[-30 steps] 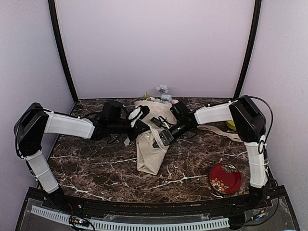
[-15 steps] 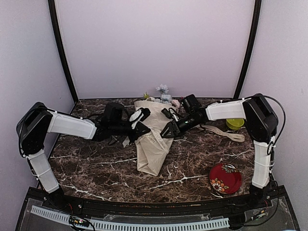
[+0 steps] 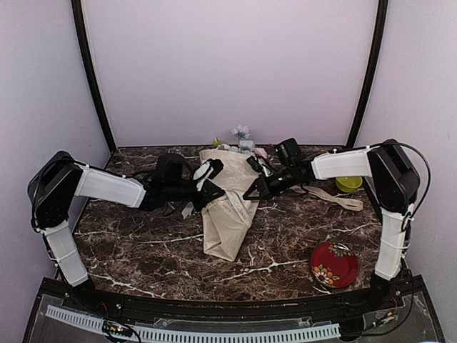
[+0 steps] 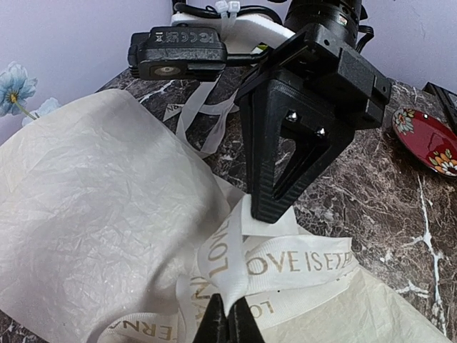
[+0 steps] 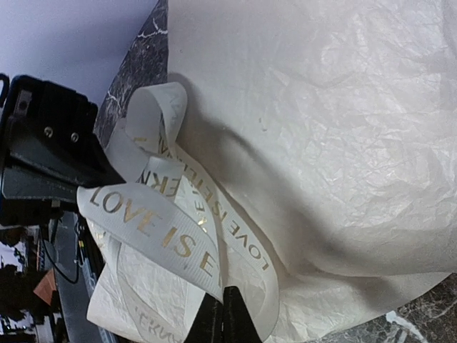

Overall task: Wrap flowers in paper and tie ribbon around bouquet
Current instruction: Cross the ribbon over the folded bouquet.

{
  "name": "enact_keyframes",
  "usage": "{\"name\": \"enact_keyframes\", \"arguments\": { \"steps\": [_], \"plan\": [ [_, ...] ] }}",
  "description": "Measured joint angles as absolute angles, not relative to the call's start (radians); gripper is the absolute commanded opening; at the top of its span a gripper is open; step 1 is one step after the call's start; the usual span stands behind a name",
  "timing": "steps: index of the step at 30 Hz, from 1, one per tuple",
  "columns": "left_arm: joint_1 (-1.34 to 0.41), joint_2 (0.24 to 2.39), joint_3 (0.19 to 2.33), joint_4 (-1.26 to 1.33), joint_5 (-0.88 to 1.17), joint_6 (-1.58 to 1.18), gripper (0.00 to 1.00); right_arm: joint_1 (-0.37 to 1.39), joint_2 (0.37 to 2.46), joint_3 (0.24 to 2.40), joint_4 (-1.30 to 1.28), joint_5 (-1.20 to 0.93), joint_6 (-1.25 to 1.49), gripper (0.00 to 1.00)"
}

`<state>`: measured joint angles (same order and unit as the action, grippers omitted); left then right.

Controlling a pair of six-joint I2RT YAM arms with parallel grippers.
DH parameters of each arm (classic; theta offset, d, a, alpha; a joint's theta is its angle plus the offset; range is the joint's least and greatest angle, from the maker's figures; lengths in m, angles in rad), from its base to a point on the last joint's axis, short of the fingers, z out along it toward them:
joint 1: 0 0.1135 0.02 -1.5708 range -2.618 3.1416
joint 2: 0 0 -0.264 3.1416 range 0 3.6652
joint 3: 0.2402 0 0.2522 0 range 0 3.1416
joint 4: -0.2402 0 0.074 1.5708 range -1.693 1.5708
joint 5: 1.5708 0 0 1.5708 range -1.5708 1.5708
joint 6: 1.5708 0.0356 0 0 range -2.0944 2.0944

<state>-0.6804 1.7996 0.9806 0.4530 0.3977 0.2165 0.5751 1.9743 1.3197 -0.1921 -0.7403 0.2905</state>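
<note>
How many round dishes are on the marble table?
2: red flowered plate, front right; lime-green round dish farther back, partly behind the right arm. More could hide under the paper.

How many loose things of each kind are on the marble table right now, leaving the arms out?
paper-wrapped bouquet: 1
ribbon: 1
red dish: 1
lime-green round thing: 1
Total: 4
</note>
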Motion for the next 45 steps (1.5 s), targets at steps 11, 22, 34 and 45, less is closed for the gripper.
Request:
{"name": "enact_keyframes", "arguments": {
  "steps": [11,22,34,45],
  "plan": [
    [-0.68,1.8,0.981,0.457,0.4,0.216,0.0,0.585,1.97,1.316,-0.135,-0.836,0.38,0.0],
    [-0.687,1.781,0.953,0.538,0.43,0.225,0.0,0.66,1.769,1.295,-0.002,-0.899,0.527,0.0],
    [-0.679,1.78,0.923,0.525,0.434,0.233,0.0,0.577,2.009,1.242,0.23,-0.859,0.706,0.0],
    [-0.679,1.78,0.923,0.523,0.439,0.233,0.0,0.645,2.125,1.232,0.397,-1.073,0.82,0.0]
  ]
}}
